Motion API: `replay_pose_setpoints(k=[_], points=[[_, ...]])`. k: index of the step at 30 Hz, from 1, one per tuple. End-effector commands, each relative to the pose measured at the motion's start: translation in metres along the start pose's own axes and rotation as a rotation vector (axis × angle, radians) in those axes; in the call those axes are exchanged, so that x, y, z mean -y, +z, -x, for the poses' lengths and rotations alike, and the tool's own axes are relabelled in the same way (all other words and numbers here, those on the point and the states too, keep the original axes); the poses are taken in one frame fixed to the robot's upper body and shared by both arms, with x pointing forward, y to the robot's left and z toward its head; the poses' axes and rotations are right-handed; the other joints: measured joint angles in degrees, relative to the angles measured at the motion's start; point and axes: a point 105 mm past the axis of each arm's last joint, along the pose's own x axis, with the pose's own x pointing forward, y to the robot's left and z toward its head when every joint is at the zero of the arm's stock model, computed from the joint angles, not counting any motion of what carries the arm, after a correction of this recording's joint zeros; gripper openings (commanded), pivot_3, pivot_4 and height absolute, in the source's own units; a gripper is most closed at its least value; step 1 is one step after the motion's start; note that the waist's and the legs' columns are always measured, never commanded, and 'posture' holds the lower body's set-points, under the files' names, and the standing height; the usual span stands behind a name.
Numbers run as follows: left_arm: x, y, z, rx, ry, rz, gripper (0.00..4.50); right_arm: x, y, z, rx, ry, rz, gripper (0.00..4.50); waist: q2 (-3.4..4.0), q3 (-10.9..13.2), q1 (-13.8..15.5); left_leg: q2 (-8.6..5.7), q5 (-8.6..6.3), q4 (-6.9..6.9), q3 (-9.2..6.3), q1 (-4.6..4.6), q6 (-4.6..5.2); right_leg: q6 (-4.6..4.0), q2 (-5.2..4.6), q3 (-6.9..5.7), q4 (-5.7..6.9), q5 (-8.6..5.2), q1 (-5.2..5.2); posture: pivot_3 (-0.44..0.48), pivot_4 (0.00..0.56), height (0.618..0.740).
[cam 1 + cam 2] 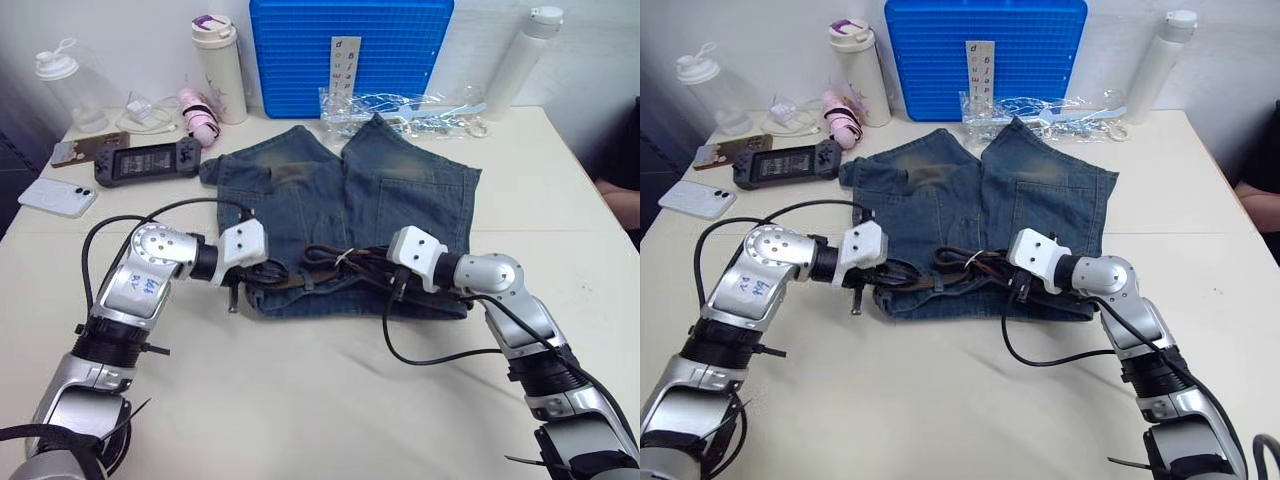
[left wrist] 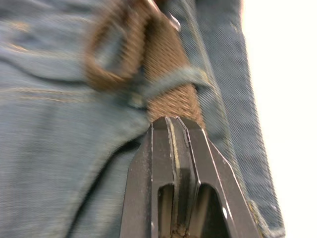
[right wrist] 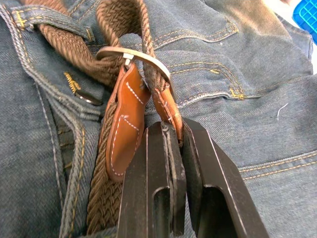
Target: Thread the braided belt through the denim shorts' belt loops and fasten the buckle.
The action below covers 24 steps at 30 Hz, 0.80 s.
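Note:
The denim shorts (image 1: 400, 195) lie flat mid-table, waistband toward me. The braided belt (image 1: 335, 262) runs along that waistband. In the left wrist view the strap passes under a belt loop (image 2: 176, 79) and ends at my left gripper (image 2: 172, 121), which is shut on the strap at the waistband's left end. In the right wrist view the silver buckle (image 3: 133, 53) lies near the fly, with the reddish-brown leather tip (image 3: 163, 104) passed through it. My right gripper (image 3: 173, 130) is shut on that tip. Another belt loop (image 3: 54, 20) holds the strap nearby.
A blue crate (image 1: 350, 50), white tumbler (image 1: 220, 70), white bottle (image 1: 520, 60) and crinkled plastic packaging (image 1: 400, 110) line the table's back. A game console (image 1: 148, 160) and phones (image 1: 58, 196) lie at the far left. A person's arm (image 1: 620, 200) shows at the right edge.

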Motion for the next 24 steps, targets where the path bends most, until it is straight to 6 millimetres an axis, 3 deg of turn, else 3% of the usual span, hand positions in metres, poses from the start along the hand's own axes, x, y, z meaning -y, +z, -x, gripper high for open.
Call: replay_pose_setpoints(k=[1,5,10,14,18,24], points=[[0.013,-0.023,0.005,-0.141,-0.059,-0.054,0.04,0.003,0.010,0.008,0.019,-0.008,0.066,0.00,0.00,0.00,-0.12,0.01,0.00,0.00,0.00,0.00,0.00,0.00,0.00,0.00,0.00,0.00,0.00,0.000,0.150,0.689],[0.021,-0.067,0.018,-0.347,-0.090,-0.115,0.04,0.000,0.006,0.026,-0.023,0.017,0.288,0.00,0.05,-0.04,-0.26,0.01,0.00,-0.03,0.05,0.05,0.00,-0.01,-0.01,0.06,0.01,-0.01,0.01,0.000,0.150,0.689],[0.022,-0.069,0.016,-0.289,-0.066,-0.058,0.04,0.004,-0.014,0.065,-0.109,0.021,0.657,0.00,0.28,-0.29,-0.53,0.03,0.00,-0.25,0.46,0.45,0.00,-0.03,-0.01,0.39,0.11,-0.02,0.07,0.000,0.150,0.689],[0.020,-0.066,0.014,-0.234,-0.039,-0.013,0.04,0.012,-0.027,0.094,-0.150,-0.018,0.743,0.00,0.28,-0.29,-0.52,0.06,-0.01,-0.37,0.87,0.83,0.00,-0.03,-0.01,0.78,0.23,-0.03,0.14,0.000,0.150,0.689],[0.022,-0.067,0.013,-0.219,-0.033,0.008,0.04,0.010,-0.059,0.123,-0.248,-0.004,0.770,0.00,0.28,-0.29,-0.26,0.14,-0.01,-0.39,1.08,0.98,0.02,-0.05,0.02,0.99,0.25,-0.04,0.16,0.000,0.150,0.689],[0.025,-0.071,0.016,-0.234,-0.058,0.005,0.04,0.008,-0.061,0.107,-0.197,-0.021,0.783,0.00,0.28,-0.29,-0.07,0.16,-0.05,-0.37,1.29,1.06,0.07,-0.05,0.02,1.18,0.25,-0.04,0.14,0.000,0.150,0.689]])
